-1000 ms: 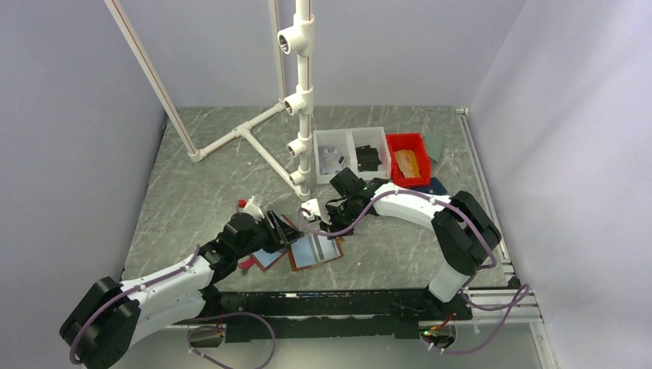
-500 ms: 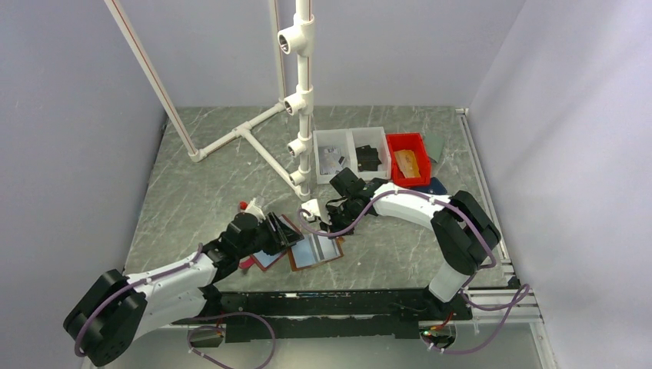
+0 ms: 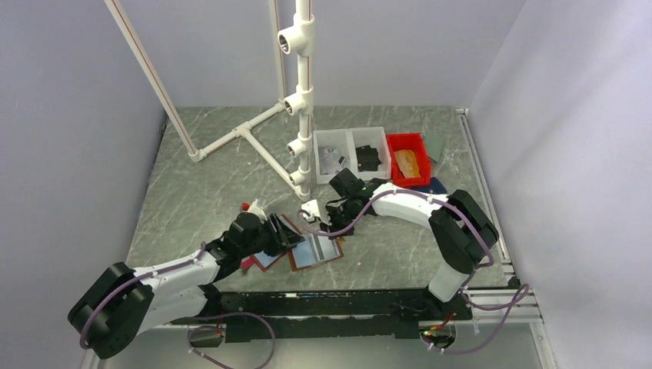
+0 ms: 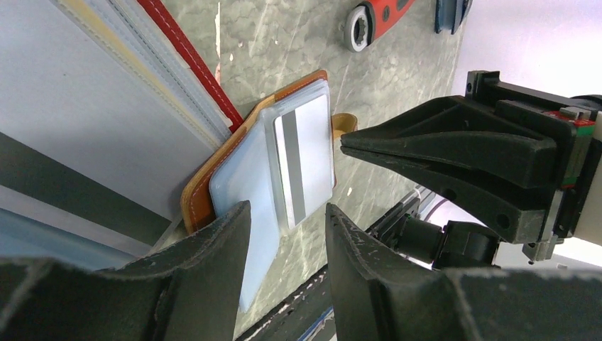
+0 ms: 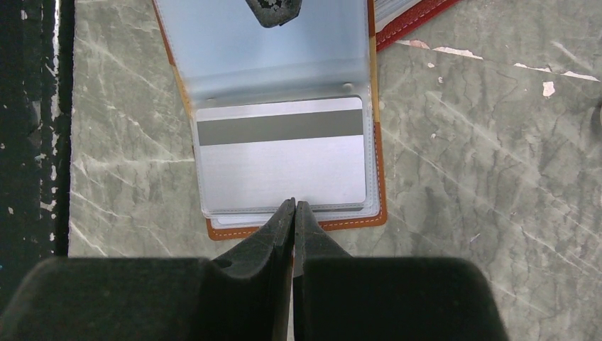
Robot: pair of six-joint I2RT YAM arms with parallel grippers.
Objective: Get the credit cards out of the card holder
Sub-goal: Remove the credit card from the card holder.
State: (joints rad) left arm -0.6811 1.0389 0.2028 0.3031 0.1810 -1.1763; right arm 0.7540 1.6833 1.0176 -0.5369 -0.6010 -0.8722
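One silver striped card point(image 5: 282, 160) in clear-plastic, tan-leather holder point(image 5: 380, 177); R gripper point(image 5: 293, 207) tips pressed together, L gripper point(image 4: 285, 213) spread.

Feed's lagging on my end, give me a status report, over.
Left claw open over flipped sleeve. Right claw shut, tips at edge of card holder. Silver card not yet out. Nothing blocking.

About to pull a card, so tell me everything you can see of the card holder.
The card holder lies open and flat on the grey marbled table: tan leather-look cover with pale stitching, clear plastic sleeves inside. The top sleeve holds a silver card with a dark stripe. The right gripper, shut, meets the holder's edge below the card; a dark tip rests on the flipped-back sleeve.
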